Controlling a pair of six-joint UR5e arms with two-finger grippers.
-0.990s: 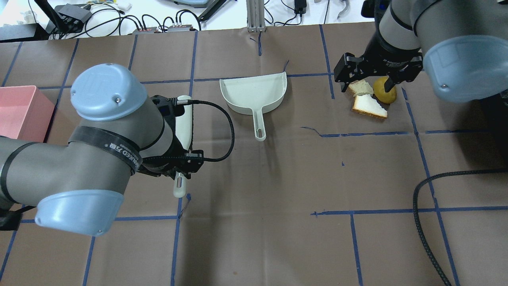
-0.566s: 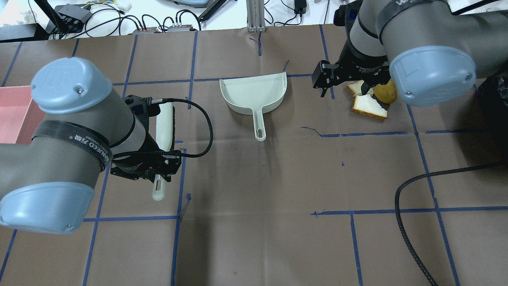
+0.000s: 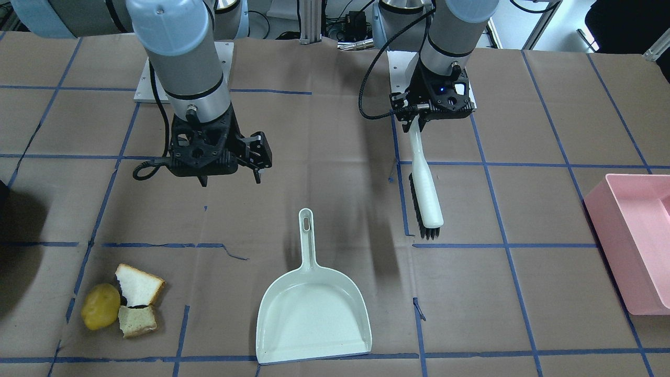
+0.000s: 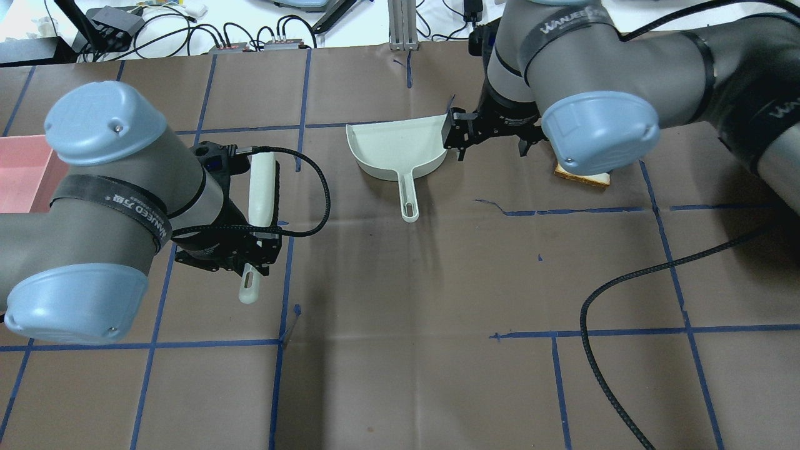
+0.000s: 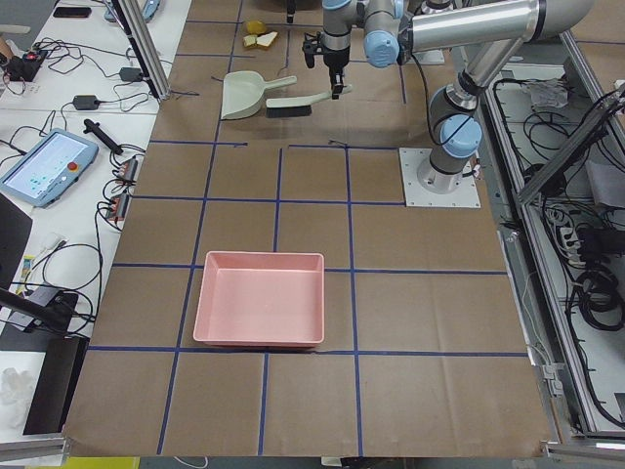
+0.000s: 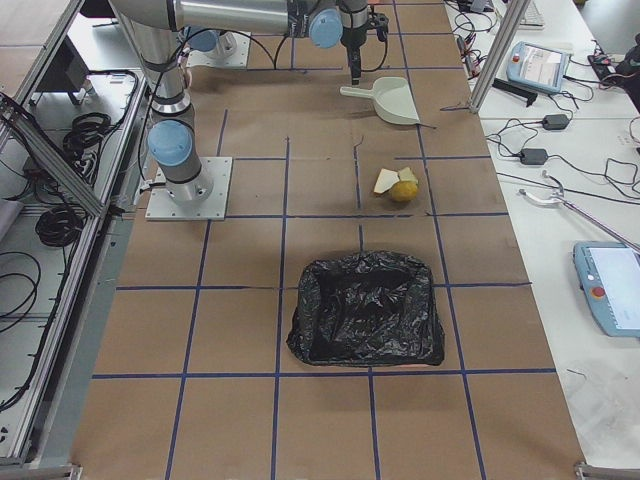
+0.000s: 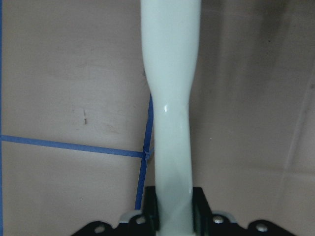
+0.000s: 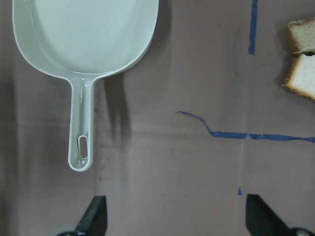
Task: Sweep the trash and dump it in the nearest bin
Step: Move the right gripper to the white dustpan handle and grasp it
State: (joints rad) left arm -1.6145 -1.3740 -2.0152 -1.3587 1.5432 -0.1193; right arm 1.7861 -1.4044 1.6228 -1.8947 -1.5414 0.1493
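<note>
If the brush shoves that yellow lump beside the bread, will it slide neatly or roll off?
The yellow lump looks rounded, so it will probably roll rather than slide. It lies right beside the bread pieces, which may deflect it.

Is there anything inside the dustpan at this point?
Nothing: the front view shows the whole dustpan bare inside. In the overhead view the right pincer covers one corner of it. The trash lies well apart from it.
</note>
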